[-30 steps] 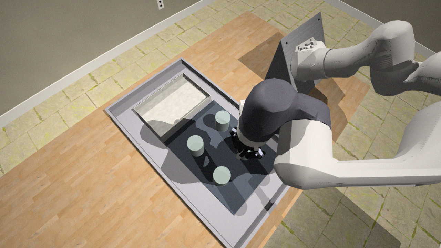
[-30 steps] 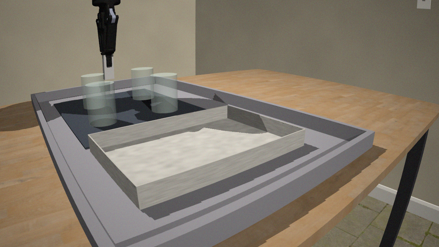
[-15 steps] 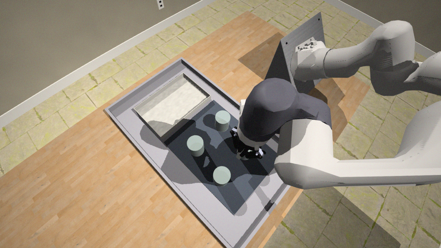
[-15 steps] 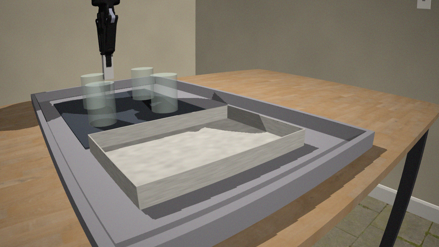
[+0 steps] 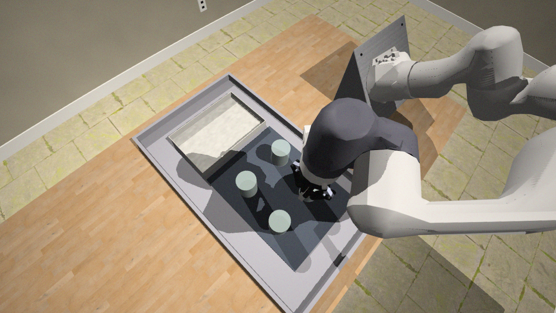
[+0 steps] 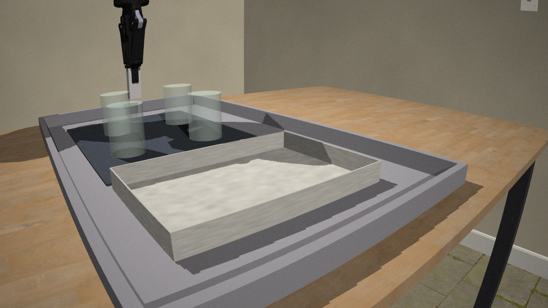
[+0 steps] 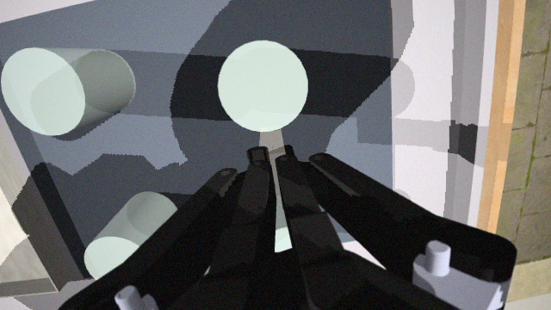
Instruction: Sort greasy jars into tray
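While four jars (image 5: 279, 221) (image 6: 204, 115) (image 7: 263, 86) stand unlabelled, gripper (image 5: 312, 193) (image 6: 134, 82) (image 7: 273, 142) closed on nothing, lettering nowhere legible.

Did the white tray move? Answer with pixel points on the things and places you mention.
No. The tray (image 5: 248, 138) (image 6: 275, 214) sits in the same spot beside the dark mat (image 5: 295, 261) (image 6: 90, 153).
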Robot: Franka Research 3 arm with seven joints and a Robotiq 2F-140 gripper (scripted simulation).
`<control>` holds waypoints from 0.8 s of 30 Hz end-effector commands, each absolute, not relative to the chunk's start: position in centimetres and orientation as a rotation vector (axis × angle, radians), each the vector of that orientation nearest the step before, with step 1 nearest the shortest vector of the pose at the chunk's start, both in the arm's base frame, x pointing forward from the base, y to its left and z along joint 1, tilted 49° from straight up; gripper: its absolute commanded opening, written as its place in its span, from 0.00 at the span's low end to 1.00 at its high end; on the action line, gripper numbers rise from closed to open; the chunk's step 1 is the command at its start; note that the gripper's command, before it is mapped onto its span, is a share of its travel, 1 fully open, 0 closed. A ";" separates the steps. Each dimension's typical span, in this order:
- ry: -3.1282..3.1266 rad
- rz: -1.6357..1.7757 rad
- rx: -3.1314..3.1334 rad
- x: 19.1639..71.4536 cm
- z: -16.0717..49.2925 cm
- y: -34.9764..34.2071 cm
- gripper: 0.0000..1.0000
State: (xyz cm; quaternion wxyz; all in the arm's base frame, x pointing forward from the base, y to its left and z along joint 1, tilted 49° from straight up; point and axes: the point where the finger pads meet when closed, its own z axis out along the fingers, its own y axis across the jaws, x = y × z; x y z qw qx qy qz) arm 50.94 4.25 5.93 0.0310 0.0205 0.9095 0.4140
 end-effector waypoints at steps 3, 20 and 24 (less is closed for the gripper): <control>2.804 1.274 0.057 50.7 5.9 4.2 0.00; 2.804 1.274 0.057 50.5 6.0 4.1 0.00; 2.804 1.274 0.057 50.4 6.0 4.0 0.00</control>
